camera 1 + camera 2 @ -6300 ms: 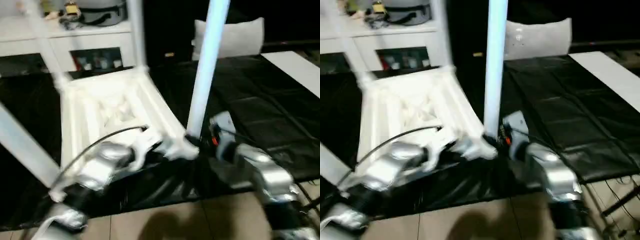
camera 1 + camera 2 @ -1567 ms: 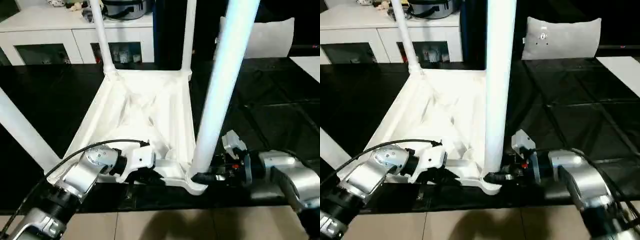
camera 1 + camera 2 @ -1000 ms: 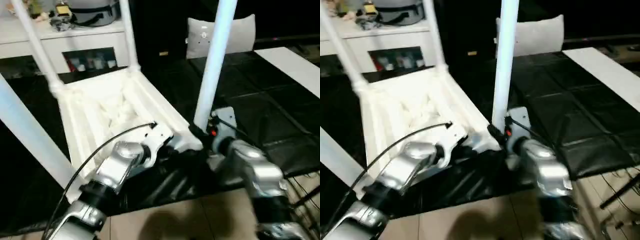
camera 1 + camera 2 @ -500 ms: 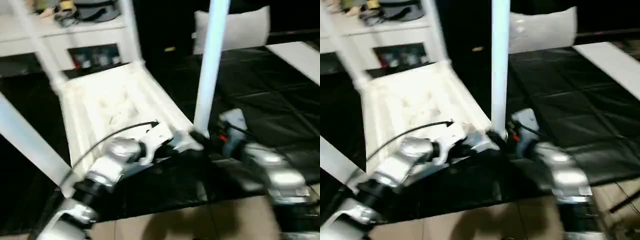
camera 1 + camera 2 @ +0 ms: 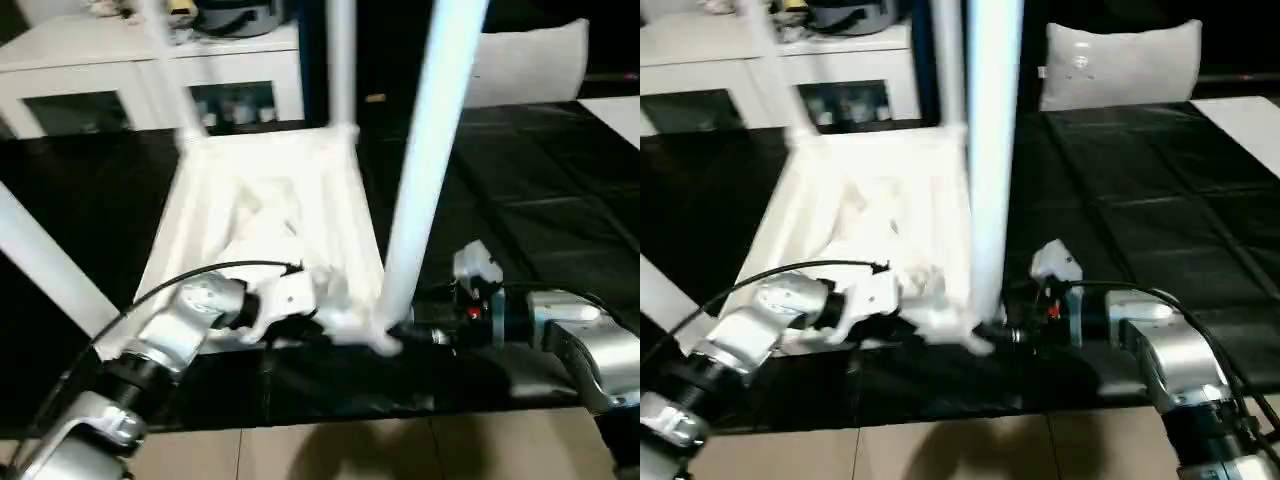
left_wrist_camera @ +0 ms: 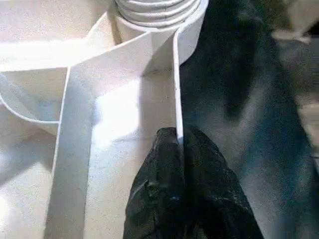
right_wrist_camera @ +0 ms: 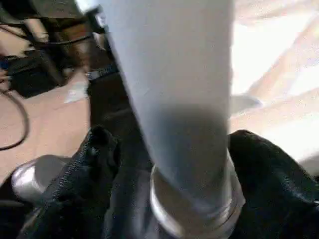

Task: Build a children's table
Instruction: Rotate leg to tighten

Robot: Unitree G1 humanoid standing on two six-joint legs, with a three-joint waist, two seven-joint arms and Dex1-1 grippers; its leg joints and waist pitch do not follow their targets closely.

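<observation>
2 grippers, left gripper [image 6: 179, 149] pinching tabletop [image 5: 270, 200] rim, right gripper [image 7: 164, 164] astride leg [image 5: 430, 160] base

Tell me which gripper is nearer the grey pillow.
Right. The right gripper sits at the near leg's base, on the grey pillow's side; the left gripper pinches the tabletop's rim further left.

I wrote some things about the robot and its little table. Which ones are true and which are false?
1. The tabletop lies upside down with legs pointing up. True.
2. The left gripper pinches a thin wall of the tabletop. True.
3. The right gripper is lifting the pillow. False: its fingers sit on either side of the near leg.
4. The mat under the tabletop is white. False: it is black.
</observation>
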